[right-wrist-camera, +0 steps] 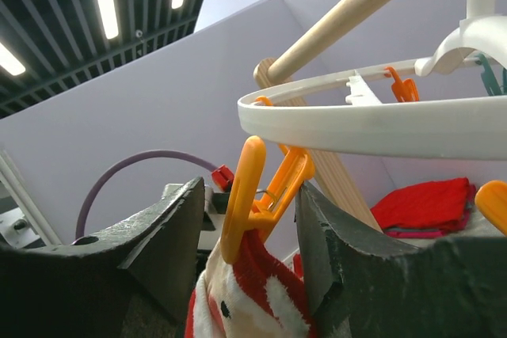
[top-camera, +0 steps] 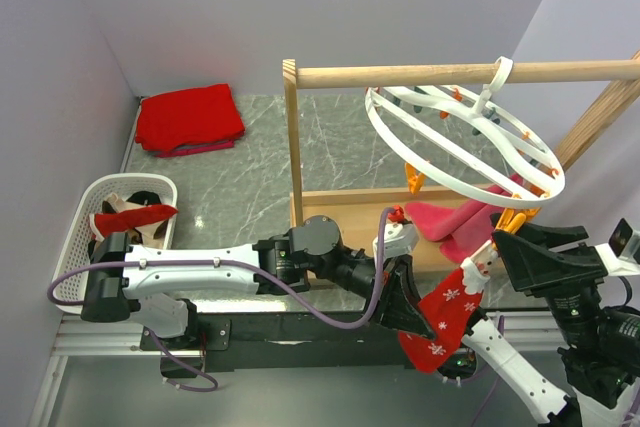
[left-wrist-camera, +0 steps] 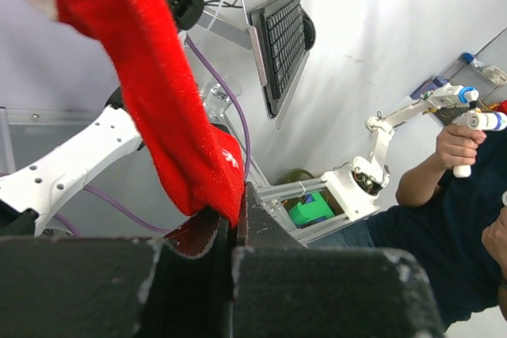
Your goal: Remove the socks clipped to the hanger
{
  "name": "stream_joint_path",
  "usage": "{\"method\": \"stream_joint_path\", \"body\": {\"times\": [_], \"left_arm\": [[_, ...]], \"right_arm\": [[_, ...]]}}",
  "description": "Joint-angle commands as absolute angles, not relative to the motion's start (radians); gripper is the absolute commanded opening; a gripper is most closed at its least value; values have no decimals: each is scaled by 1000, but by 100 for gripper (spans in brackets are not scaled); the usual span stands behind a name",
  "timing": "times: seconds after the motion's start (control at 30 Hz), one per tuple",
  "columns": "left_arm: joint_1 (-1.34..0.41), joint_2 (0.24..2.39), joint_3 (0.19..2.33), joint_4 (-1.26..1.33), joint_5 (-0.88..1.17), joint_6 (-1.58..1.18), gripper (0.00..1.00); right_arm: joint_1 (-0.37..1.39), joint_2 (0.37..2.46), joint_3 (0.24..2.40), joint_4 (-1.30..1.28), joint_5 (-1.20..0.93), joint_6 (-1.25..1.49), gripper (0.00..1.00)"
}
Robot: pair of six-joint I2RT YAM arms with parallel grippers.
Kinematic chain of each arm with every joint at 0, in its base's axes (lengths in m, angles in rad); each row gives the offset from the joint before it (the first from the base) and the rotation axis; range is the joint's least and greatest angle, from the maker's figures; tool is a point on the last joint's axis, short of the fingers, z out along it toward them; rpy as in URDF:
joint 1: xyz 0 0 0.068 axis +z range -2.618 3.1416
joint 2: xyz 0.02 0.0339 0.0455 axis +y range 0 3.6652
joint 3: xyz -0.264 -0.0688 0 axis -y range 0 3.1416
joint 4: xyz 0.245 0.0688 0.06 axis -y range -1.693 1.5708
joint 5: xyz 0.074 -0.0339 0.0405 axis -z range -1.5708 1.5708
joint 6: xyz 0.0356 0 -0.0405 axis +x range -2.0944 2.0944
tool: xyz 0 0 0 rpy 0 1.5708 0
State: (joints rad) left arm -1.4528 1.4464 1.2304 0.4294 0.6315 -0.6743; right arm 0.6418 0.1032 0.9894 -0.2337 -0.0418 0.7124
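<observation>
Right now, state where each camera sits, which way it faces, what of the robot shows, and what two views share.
Top external: above and behind the arms, looking down on the table; left arm and right arm show.
Left wrist: on the left arm, looking out past its jaws, shut on the red sock.
Right wrist: on the right arm, looking up at the hanger; its open jaws flank an orange peg.
Shared: top and right wrist show the hanger.
</observation>
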Motion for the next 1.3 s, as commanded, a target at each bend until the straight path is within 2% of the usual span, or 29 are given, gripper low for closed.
{"method": "stream_joint_path", "body": {"times": [0.0,0.2,0.4,0.87,1.0,1.13,1.23,1.27], "left_arm": [[-1439,1430,1252,469,647,-689,1],[-1428,1431,1235,488,652,-699,1],[-1425,1453,1235,511,667,-716,1],[-1425,1474,1246,523,683,-726,1],[-1425,1479,1249,526,686,-727,1],[-1425,1480,1250,523,687,-724,1],[-1425,1476,1247,520,683,-721,1],[-1425,1476,1246,522,681,-721,1]], "right_arm": [[653,89,1019,-206,-46,701,56],[657,94,1032,-189,-48,703,56],[661,120,1043,-183,-29,701,62],[673,117,1020,-147,117,768,57],[678,112,1009,-143,155,793,50],[680,117,1002,-141,153,798,36],[680,118,997,-150,160,798,19],[681,117,994,-153,163,796,11]]}}
